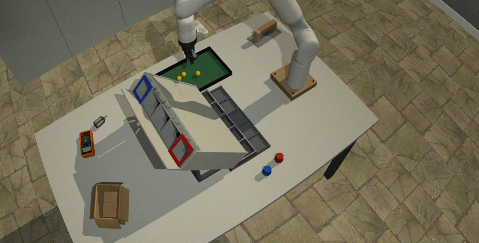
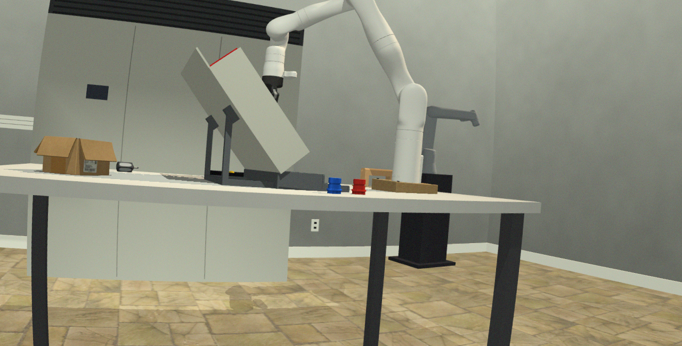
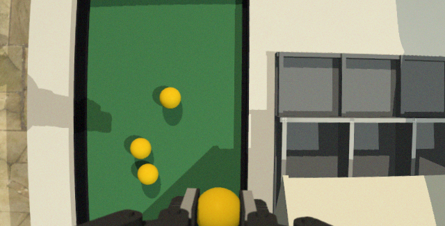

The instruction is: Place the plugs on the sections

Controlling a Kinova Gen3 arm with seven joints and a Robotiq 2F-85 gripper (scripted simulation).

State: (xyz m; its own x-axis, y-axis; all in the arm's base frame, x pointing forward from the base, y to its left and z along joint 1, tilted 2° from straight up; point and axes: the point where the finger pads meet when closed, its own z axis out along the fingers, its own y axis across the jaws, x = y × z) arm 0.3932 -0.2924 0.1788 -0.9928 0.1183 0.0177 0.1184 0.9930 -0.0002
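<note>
My gripper [image 1: 190, 61] [image 2: 275, 97] [image 3: 218, 206] is shut on a yellow marble, high over the marble tray [image 1: 211, 61] [image 3: 163, 45]. Three other marbles lie in the tray: one marble [image 1: 198, 73] [image 3: 170, 97] apart, and two close together, one [image 1: 183, 73] [image 3: 140, 148] beside the other [image 1: 179, 78] [image 3: 148, 174]. The blue-banded funnel [image 1: 139, 83] is at the board's far end, the red-banded funnel [image 1: 175, 143] [image 2: 224, 56] at its near end. The red plug [image 1: 278, 157] [image 2: 359, 186] and blue plug [image 1: 267, 170] [image 2: 334, 185] stand upright on the table. The cover [image 1: 214, 134] [image 3: 348, 198] hides the pipes.
The sectioned tray [image 1: 238, 117] [image 3: 313, 119] lies under the board's lower edge. A cardboard box [image 1: 109, 204] [image 2: 76, 158], an orange multimeter [image 1: 87, 144] and a small grey tool [image 1: 99, 121] [image 2: 124, 167] are beyond the board. A wooden-handled trowel [image 1: 266, 30] lies near my base.
</note>
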